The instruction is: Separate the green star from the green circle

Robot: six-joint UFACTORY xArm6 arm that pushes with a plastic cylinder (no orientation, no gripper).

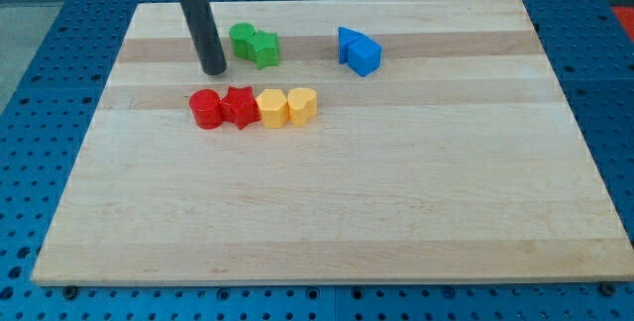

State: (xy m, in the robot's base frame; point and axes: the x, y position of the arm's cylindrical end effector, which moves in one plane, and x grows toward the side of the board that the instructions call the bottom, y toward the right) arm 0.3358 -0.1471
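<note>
The green circle (241, 39) and the green star (264, 50) sit touching each other near the view's top, the star to the right and slightly lower. My dark rod comes down from the top left, and my tip (214, 69) rests on the board just left of and slightly below the green circle, a small gap apart from it.
A row of touching blocks lies below: red circle (205, 109), red star (239, 107), yellow block (271, 109), yellow block (302, 106). Two blue blocks (358, 52) sit together to the right of the green pair. The wooden board (396, 212) has edges all around.
</note>
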